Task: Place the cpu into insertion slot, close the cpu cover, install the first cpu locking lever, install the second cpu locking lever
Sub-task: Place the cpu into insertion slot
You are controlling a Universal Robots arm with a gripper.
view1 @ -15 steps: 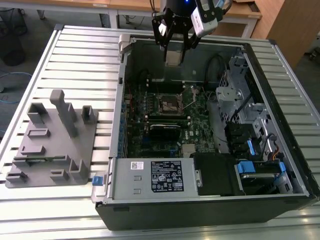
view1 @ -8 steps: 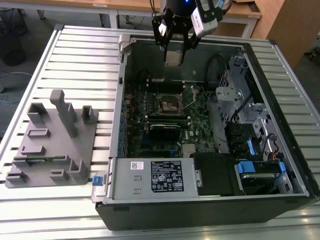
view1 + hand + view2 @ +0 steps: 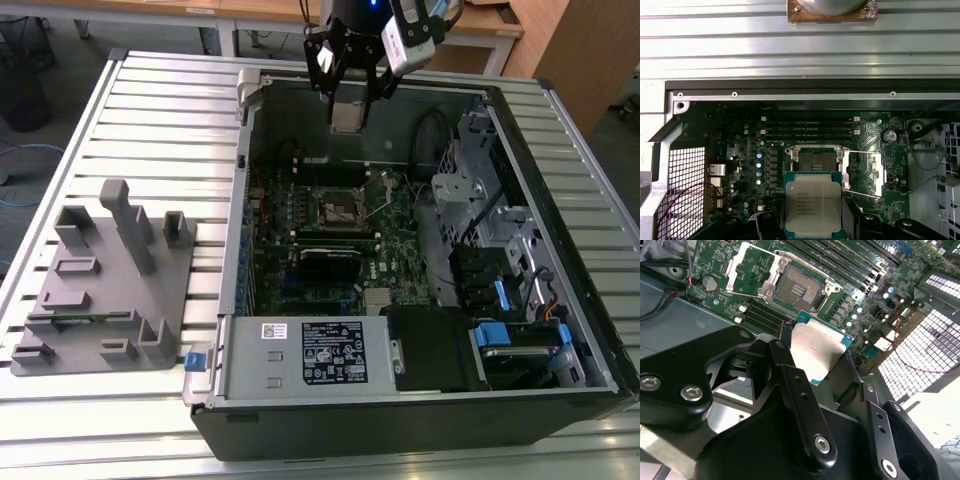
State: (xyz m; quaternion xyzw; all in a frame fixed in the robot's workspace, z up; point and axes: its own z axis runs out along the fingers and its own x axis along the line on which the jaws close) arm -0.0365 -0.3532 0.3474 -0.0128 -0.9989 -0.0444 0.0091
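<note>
My gripper (image 3: pixel 348 105) hangs above the far wall of the open computer case (image 3: pixel 225 350), shut on the cpu (image 3: pixel 347 118), a small square chip with a silver face and green rim. In both wrist views the cpu (image 3: pixel 817 352) (image 3: pixel 812 202) sits between the black fingers (image 3: pixel 790 385). The insertion slot (image 3: pixel 340 207) (image 3: pixel 800 288) (image 3: pixel 813 160) lies bare on the green board, below the chip and apart from it. The cpu cover (image 3: pixel 872 172) (image 3: pixel 747 267) is swung open beside the slot. Two thin wire levers (image 3: pixel 860 151) stand raised by the cover.
A grey fixture with upright blocks (image 3: pixel 100 290) rests on the slatted table at the exterior view's left. Inside the case are a black card (image 3: pixel 330 262), a power supply box (image 3: pixel 300 355), metal drive cages (image 3: pixel 480 200) and memory slots (image 3: pixel 810 127).
</note>
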